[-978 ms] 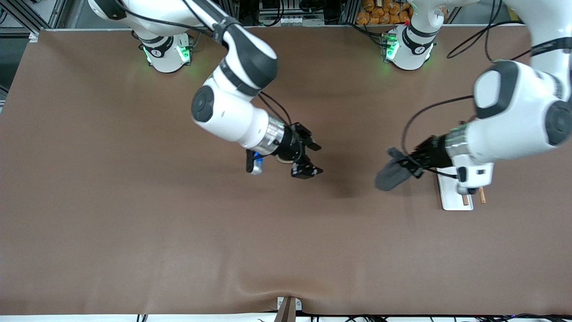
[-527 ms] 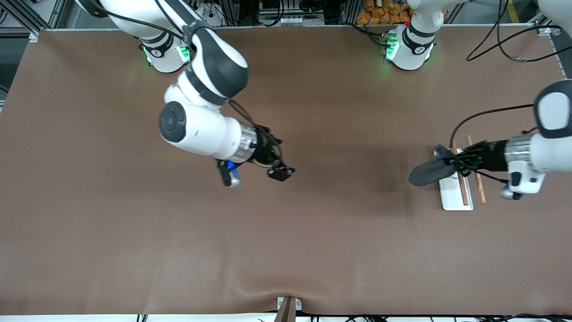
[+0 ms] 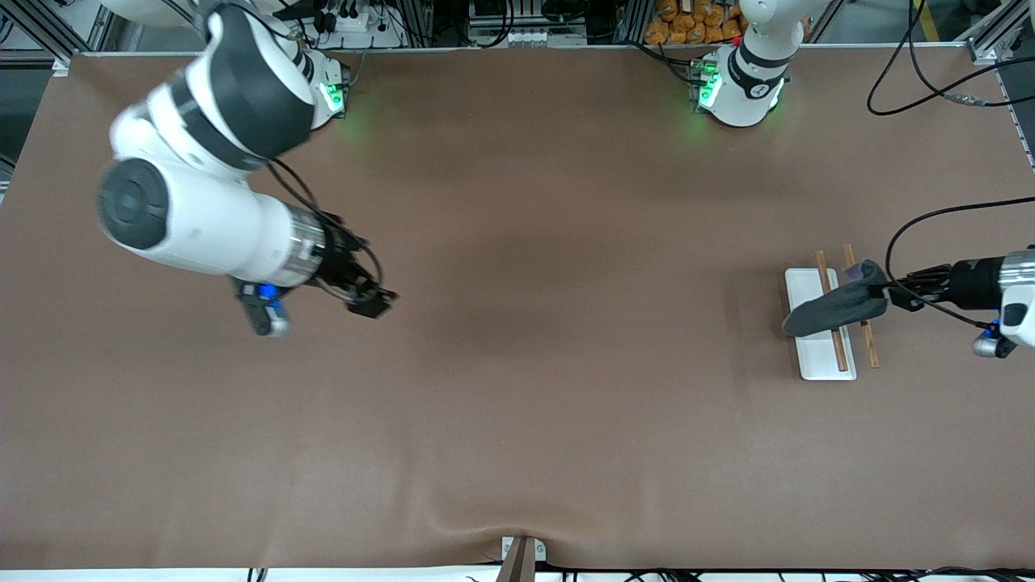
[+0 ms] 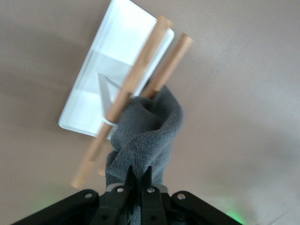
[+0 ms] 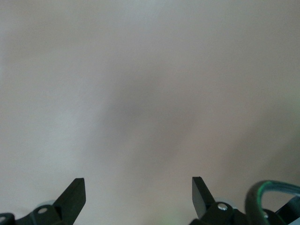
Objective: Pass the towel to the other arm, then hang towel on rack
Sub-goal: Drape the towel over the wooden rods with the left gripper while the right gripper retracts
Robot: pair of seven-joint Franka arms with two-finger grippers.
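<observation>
Two fingers of the left gripper pinch the towel above the rack, so I'd lower it evenly across both rods before letting go, while the right gripper waits, spread wide, well apart from the rack
</observation>
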